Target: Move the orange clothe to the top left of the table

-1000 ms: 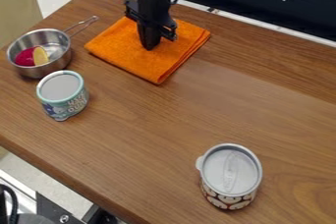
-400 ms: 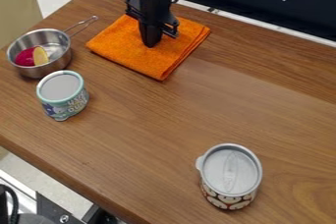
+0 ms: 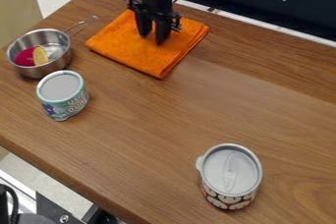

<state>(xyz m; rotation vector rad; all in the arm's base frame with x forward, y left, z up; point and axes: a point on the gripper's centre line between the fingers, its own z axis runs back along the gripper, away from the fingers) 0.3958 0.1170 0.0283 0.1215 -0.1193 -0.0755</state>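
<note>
The orange cloth (image 3: 131, 50) lies folded flat at the counter's (image 3: 190, 115) back, seemingly where it is wanted. Above it, the pincer's (image 3: 152, 38) fingers stand moderately apart, gripping nothing, probably to lift off without dragging fabric. The pan (image 3: 33, 72) sits left, leaving the cloth room.
</note>
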